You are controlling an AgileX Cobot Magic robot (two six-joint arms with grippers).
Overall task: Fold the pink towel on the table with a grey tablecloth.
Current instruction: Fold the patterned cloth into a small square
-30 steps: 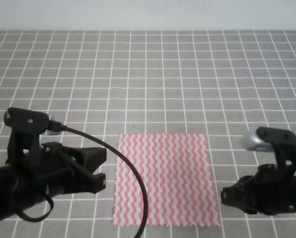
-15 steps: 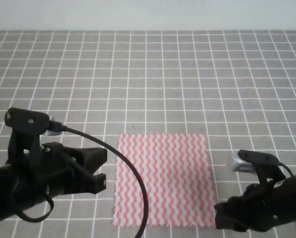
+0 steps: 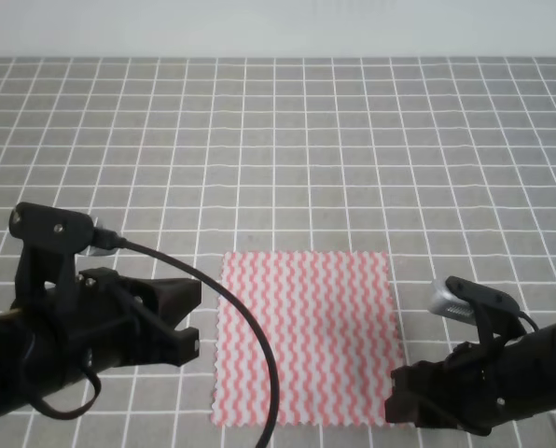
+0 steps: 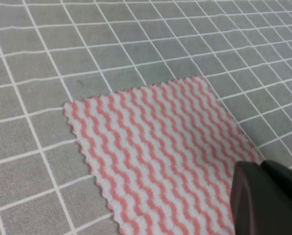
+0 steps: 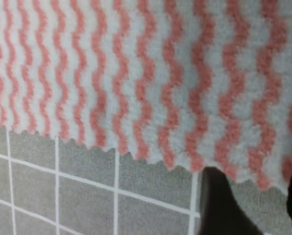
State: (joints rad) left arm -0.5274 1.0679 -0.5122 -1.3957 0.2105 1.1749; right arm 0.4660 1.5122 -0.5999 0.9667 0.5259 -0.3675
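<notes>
Nothing folded yet: the pink towel (image 3: 308,338) lies flat on the grey desk (image 3: 287,149). The right gripper (image 3: 401,403) sits at its near right corner, jaws parted, holding nothing. The left gripper (image 3: 187,317) waits beside the left edge, open and empty.

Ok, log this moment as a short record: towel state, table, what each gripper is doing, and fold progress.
towel: pink towel lies flat and unfolded, square to the grid
surface: table with a grey tablecloth, white grid lines
left gripper: left gripper just off the towel's left edge, jaws apart, holding nothing
right gripper: right gripper at the towel's near right corner; in the right wrist view its fingertips sit at the zigzag edge; open or shut cannot be told
fold progress: no fold made yet
</notes>
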